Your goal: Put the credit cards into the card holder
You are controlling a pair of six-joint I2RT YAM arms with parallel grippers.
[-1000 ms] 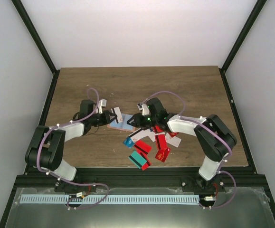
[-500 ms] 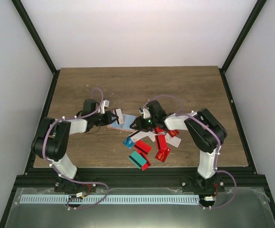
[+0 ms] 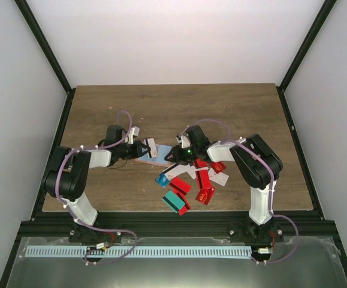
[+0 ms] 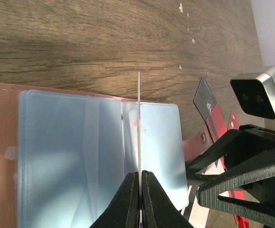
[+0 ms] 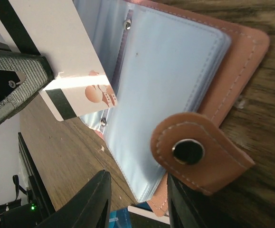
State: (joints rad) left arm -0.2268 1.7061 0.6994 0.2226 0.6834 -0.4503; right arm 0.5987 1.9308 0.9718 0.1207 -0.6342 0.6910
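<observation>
From above, the card holder [image 3: 153, 158] lies open and flat on the table [image 3: 161, 108]. The left gripper [image 3: 143, 147] is just to its left and the right gripper [image 3: 172, 157] is at its right edge. The left one pinches a white card [image 3: 151, 146] over the holder. The other credit cards [image 3: 197, 180] lie in a loose heap just right of the holder and nearer the arms – mostly red, some teal, blue and white.

The left wrist camera shows the holder full of clear, pale blue sleeves [image 4: 56, 152]. The left fingers are squeezed tight on the white card, which stands on its thin edge above the fold in the sleeves. Its short side points straight away from the fingers, across the holder. I cannot tell if it touches a pocket.

The right wrist camera shows the card's flat face tipped over the sleeves, with a black stripe near the long edge held by the left gripper. The holder's round snap tab [image 5: 194, 152] sticks out on the side away from the card. The right fingers [image 5: 92, 202] stand apart with the sleeves' edge between them – I cannot tell if they squeeze it.
</observation>
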